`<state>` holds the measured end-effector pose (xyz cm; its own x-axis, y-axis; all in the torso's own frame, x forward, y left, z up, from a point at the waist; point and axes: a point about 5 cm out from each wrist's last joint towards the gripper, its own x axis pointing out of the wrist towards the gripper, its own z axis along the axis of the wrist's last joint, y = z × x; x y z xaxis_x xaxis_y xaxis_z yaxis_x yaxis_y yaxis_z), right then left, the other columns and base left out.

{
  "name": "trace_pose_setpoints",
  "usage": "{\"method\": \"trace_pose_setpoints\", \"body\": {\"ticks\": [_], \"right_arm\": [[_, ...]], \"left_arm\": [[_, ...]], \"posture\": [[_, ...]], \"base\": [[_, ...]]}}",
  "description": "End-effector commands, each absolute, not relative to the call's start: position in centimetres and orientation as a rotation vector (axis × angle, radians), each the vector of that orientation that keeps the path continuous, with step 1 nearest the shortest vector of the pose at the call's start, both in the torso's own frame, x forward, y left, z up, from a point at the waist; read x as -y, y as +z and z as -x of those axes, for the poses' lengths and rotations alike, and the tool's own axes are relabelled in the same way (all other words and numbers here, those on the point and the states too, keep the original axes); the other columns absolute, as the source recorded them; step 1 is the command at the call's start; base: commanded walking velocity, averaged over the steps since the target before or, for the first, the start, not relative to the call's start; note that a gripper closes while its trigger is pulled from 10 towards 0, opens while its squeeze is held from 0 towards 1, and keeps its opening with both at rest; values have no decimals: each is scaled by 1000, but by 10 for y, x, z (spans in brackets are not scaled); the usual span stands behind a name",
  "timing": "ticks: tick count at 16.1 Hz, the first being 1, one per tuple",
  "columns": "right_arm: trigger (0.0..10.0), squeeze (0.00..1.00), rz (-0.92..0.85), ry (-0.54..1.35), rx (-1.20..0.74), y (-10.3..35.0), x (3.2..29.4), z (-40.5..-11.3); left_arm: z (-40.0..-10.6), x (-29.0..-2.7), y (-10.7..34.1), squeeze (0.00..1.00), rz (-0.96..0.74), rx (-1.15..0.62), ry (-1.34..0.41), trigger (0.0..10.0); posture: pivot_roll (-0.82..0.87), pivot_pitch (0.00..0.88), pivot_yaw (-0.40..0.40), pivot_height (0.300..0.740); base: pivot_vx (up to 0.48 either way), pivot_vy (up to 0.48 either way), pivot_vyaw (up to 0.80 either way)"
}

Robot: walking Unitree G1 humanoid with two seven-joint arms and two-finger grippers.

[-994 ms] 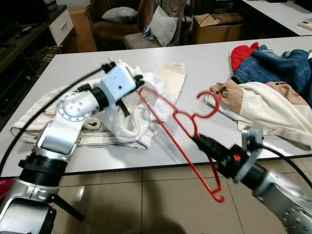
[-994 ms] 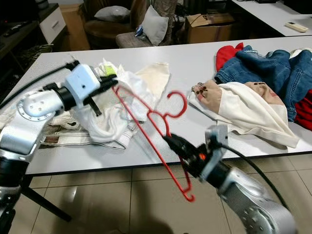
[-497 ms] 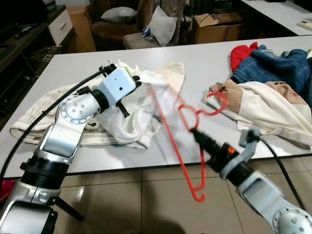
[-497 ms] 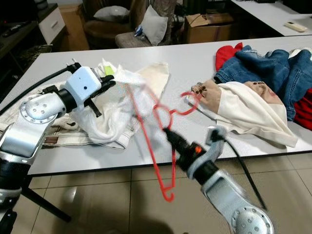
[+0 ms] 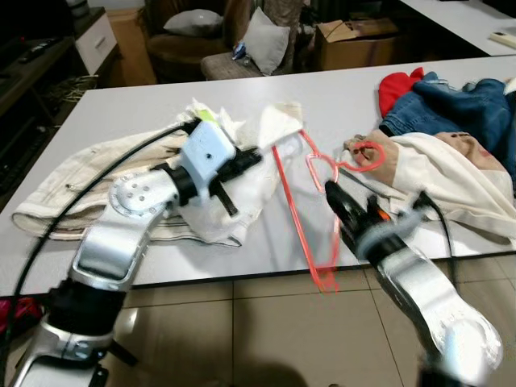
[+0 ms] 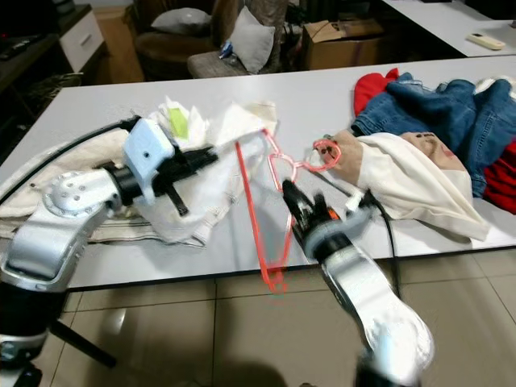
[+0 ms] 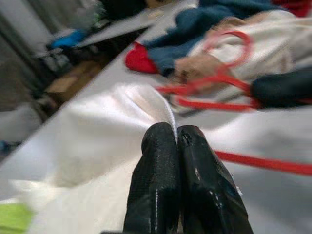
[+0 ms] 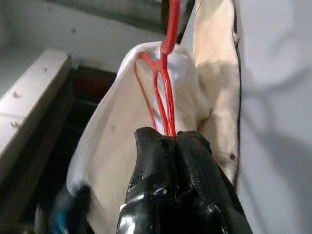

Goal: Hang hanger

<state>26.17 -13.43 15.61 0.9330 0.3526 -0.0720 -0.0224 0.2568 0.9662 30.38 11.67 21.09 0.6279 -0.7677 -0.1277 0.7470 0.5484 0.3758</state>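
Grey table (image 5: 121, 105), long, set on a tiled floor (image 5: 266, 339), laden with laundry. Red hanger (image 5: 302, 205): thin plastic, held over the table's near edge, its hook (image 5: 367, 155) in the air in front of the beige cloth on the robot's right, its lower corner hanging past the edge above the floor. Right gripper (image 5: 332, 193): fingers clamped tight on the hanger near its neck; in the right wrist view the red wire runs out from between the closed black fingertips (image 8: 156, 146). Left gripper (image 5: 254, 157): fingers pressed together on a fold of the white garment (image 5: 242, 173), the pinched edge visible in the left wrist view just above the fingertips (image 7: 163, 146); this gripper sits close beside the hanger's upper arm. White garment: crumpled, spread mid-table, overlying a cream pair of trousers (image 5: 72, 181) that extends toward the robot's left. Blue jeans (image 5: 459, 105), a red cloth (image 5: 399, 85) and a beige-and-cream garment (image 5: 451, 173): heaped together on the robot's right side of the table. Background: armchair with cushion (image 5: 266, 36), cardboard box (image 5: 351, 40).
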Motion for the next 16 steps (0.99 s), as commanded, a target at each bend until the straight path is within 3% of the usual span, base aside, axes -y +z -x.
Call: {"method": "trace_pose_setpoints", "body": {"ticks": [1,6,9,13,16], "right_arm": [[10000,0,-1361,229,-265,160,132,-268],[10000,0,-1270,301,-252,170,96,-307],[10000,0,-1301,271,-192,175,96,-322],[10000,0,-1249,261,-174,173,80,-331],[10000,0,-1225,289,-188,173,66,-332]], "left_arm": [[-302,-120,206,0,-422,19,-894,0],[-306,-102,209,0,-261,-35,-933,0],[-298,-92,216,0,-158,-63,-1017,235],[-289,-72,221,0,32,-114,-1093,275],[-298,-62,232,0,184,-71,-1030,235]], "posture": [[-109,0,84,740],[-103,0,99,740],[-92,0,103,740],[-76,0,96,740],[-63,0,90,740]], "base": [[0,0,0],[0,0,0],[0,0,0],[0,0,0],[0,0,0]]}}
